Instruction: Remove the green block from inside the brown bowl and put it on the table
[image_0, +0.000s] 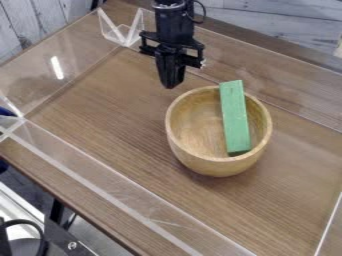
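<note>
Now arm (171, 40) vertical, jaws closed, beside brown bowl (201, 150).

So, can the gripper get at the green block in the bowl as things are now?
Probably yes. The green block lies uncovered across the bowl, one end on the rim, nothing above it. The gripper hangs beside the bowl, shut, so it must first open.

Open tabletop (114, 120) left of bowl (201, 150); acrylic walls (54, 70) round edges
</note>
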